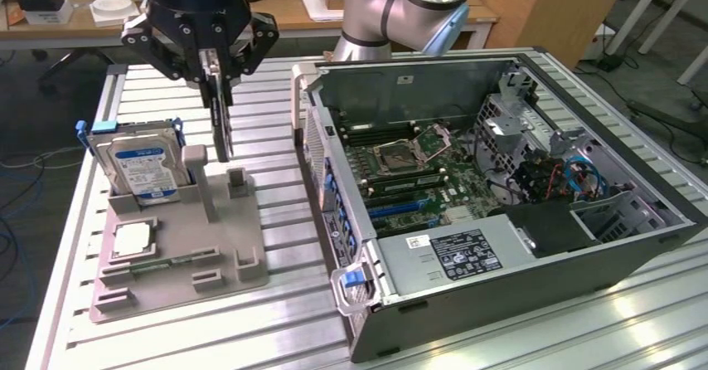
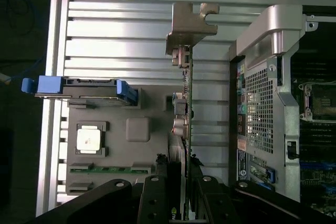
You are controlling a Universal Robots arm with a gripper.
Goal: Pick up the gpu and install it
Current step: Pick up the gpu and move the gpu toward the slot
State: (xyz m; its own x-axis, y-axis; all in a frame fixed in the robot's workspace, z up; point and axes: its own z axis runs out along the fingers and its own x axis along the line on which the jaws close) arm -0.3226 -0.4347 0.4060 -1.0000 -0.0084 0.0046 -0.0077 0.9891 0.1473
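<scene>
In the upper left of the exterior view, the gripper [image 1: 221,81] grips the gpu [image 1: 225,129] between narrow jaws. The card hangs straight down, long axis roughly horizontal, and the case [image 1: 498,299] lies toward the exterior view's right.

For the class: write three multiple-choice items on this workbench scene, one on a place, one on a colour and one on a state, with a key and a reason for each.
1. Where is the silver blue-labelled hard drive?
A) standing in the grey moulded holder tray
B) inside the computer case
C) flat on the slatted table

2. What colour are the plastic rails clipped on that drive?
A) red
B) blue
C) yellow

3. What state is the black gripper in?
A) open and empty
B) shut on the drive
C) shut on the thin dark gpu card

Key:
1 A, it stands upright in a slot of the tray.
2 B, blue tabs stick out at both ends.
3 C, the card hangs edge-on between the fingers, over the tray.
</scene>
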